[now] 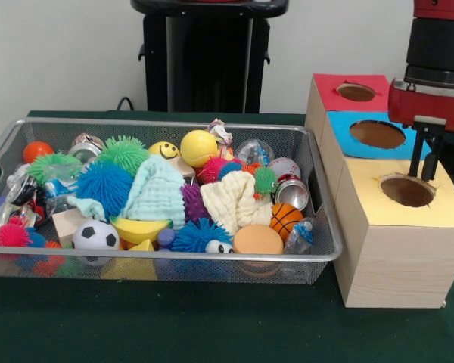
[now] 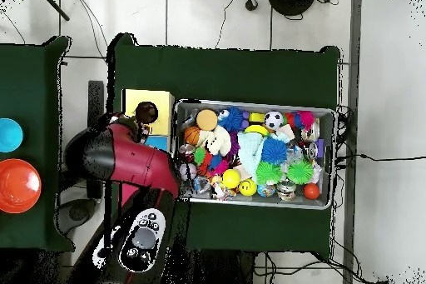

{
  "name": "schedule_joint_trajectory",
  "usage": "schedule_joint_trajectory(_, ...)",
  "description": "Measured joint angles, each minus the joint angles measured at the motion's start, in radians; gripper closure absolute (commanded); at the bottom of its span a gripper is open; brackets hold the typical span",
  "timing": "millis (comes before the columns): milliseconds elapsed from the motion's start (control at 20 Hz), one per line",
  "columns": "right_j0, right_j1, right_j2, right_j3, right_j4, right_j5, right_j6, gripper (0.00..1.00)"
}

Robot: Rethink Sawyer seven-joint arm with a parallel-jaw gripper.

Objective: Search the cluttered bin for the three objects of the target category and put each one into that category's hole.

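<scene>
The gripper (image 1: 424,162) hangs over the yellow box's hole (image 1: 407,190), fingers apart, seemingly empty. At 9 o'clock, the mesh bin (image 1: 321,198) holds balls and cloths.

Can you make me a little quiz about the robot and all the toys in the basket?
1. True or false: the gripper hangs over the yellow hole.
2. Which sits nearest the boxes: A) soccer ball, B) basketball, C) smiley ball?
3. Name the three box-top colours, from the front view's nearest to farthest.

Key
1. True.
2. B.
3. Yellow, blue, red.
</scene>
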Motion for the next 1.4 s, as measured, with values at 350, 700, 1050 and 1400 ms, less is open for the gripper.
schedule_joint_trajectory(350, 0.022, -0.002, -0.026, 0.0, 0.0, 0.034, 0.0, 1.0)
schedule_joint_trajectory(700, 0.019, -0.032, -0.033, 0.006, -0.003, 0.039, 0.0, 1.0)
schedule_joint_trajectory(1050, -0.017, -0.073, -0.03, 0.042, -0.036, 0.039, 0.0, 1.0)
schedule_joint_trajectory(1400, -0.147, -0.13, 0.013, 0.136, -0.127, -0.001, 0.0, 1.0)
